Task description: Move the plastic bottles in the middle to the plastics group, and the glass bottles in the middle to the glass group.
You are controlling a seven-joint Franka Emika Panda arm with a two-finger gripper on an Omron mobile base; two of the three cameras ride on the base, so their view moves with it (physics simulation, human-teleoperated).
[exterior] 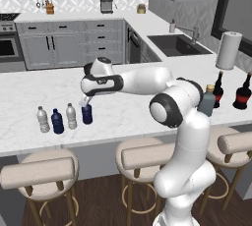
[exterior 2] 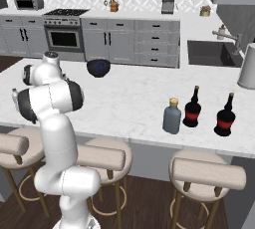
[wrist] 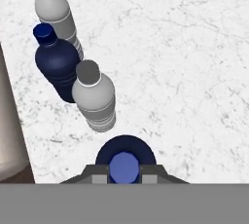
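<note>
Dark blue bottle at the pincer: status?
Pincer shut on dark blue bottle, standing beside plastics group. Grey-blue glass bottle beside glass group. Nothing obstructing.

Veined white marble-look counter (exterior: 128, 107), glossy white arm (exterior: 142, 80), ribbed clear-whitish bottle (wrist: 95, 96), cushioned wooden-legged stools (exterior: 44, 171)

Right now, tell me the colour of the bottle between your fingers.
Dark blue, with a brighter blue cap. The held bottle shows best in the hand view, with the fingers closed on its neck.

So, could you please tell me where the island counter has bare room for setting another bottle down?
Bare marble lies between the dark blue bottle in the claw and the grey-blue glass bottle. It is crowded left of the claw, where three water bottles stand close.
</note>
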